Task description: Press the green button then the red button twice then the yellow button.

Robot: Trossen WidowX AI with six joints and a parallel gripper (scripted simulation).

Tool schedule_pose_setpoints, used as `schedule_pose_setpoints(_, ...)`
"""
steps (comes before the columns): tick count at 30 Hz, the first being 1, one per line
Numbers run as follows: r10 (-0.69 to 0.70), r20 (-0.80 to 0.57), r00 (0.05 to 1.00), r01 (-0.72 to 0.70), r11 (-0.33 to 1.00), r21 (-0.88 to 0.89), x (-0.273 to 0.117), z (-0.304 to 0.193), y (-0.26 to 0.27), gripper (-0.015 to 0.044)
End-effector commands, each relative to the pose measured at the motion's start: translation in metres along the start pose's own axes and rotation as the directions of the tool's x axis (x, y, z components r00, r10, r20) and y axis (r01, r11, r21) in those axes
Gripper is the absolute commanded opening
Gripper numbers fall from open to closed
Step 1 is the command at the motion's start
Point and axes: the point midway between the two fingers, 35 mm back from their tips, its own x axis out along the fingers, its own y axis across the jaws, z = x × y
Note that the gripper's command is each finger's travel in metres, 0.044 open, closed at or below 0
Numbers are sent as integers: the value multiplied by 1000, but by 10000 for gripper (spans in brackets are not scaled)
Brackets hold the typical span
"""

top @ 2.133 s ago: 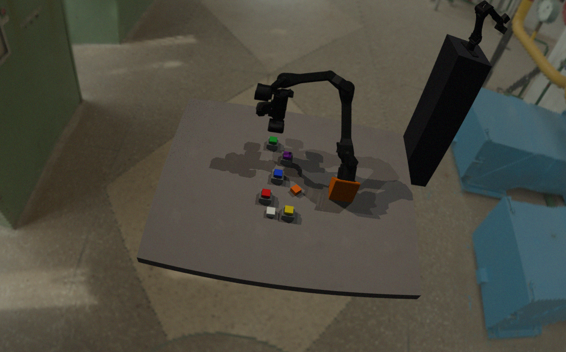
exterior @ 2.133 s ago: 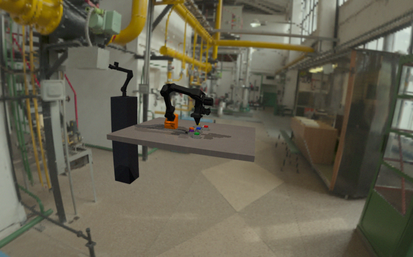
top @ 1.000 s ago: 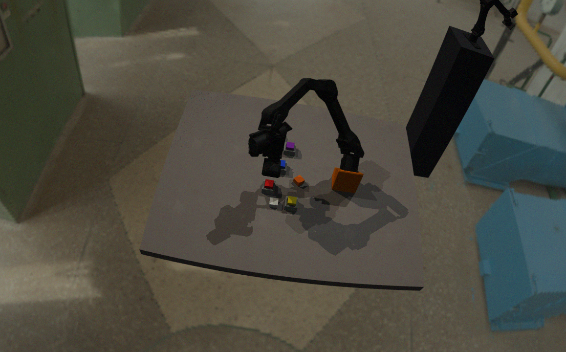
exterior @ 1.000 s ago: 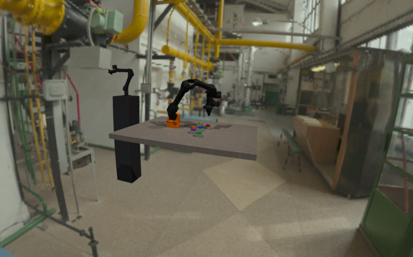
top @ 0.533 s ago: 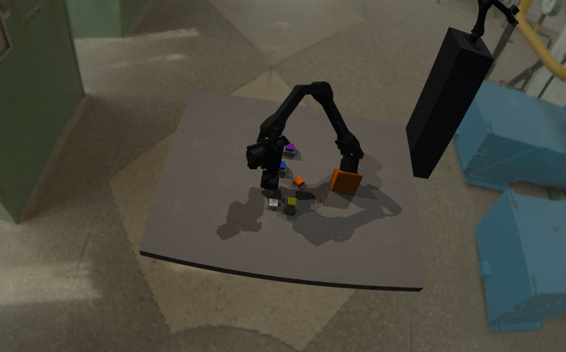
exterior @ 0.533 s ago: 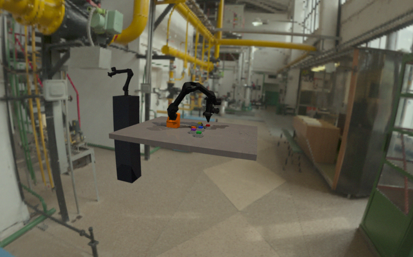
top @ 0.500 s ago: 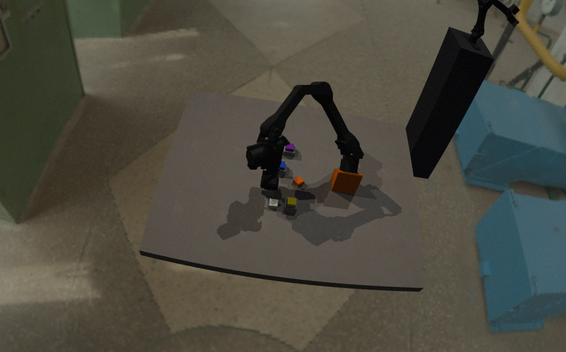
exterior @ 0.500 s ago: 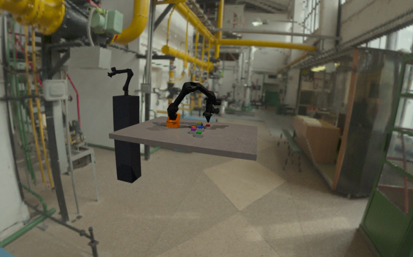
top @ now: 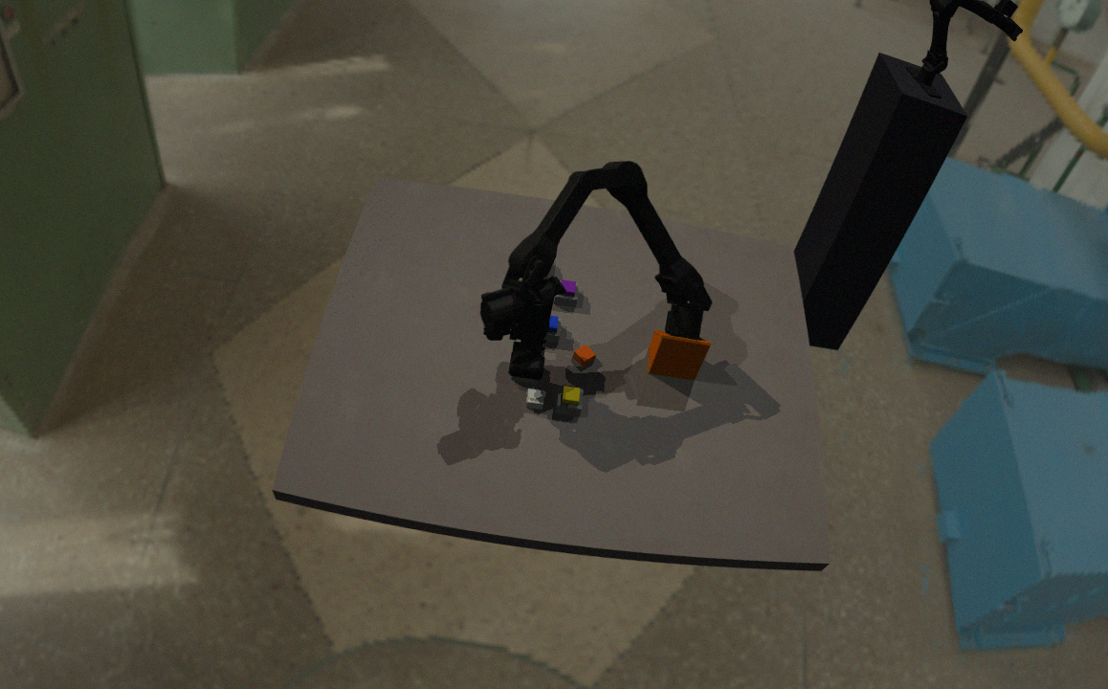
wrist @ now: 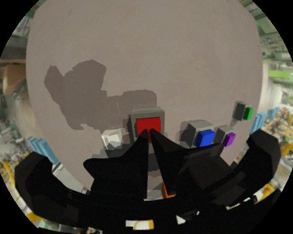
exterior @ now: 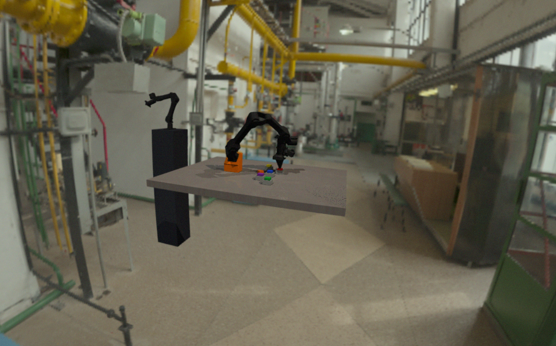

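Gripper (top: 528, 369) seen from the top view pointing straight down, hiding the red button beneath it; sat just beside the white block (top: 536, 398) and yellow button (top: 571, 394), with the blue button (top: 554, 322) and purple button (top: 569, 287) further back.

From the exterior view, fingertips lowered almost onto the red button (exterior: 279, 170) near the table's (exterior: 314, 193) middle; contact could not be confirmed.

Through the wrist view, fingers pinched together, holding nothing, their tips at the near edge of the red button (wrist: 148, 126): a flat red square cap in a grey housing. Judged stiff, spring-loaded, needing a firm vertical push on the cap's centre, no grasp. Green button (wrist: 248, 113) well off to the right.
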Motion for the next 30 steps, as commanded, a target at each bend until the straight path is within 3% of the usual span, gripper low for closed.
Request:
schedule_pose_setpoints(1, -4, 2, 1000, 4, 1000, -4, 3, 0, -1, 20)
schedule_pose_setpoints(19, -4, 2, 1000, 4, 1000, -4, 3, 0, -1, 20)
schedule_pose_setpoints(23, -2, 2, 1000, 2, 1000, -4, -27, 0, 0, 20)
schedule_pose_setpoints(30, -2, 2, 1000, 2, 1000, -4, -29, 0, 0, 20)
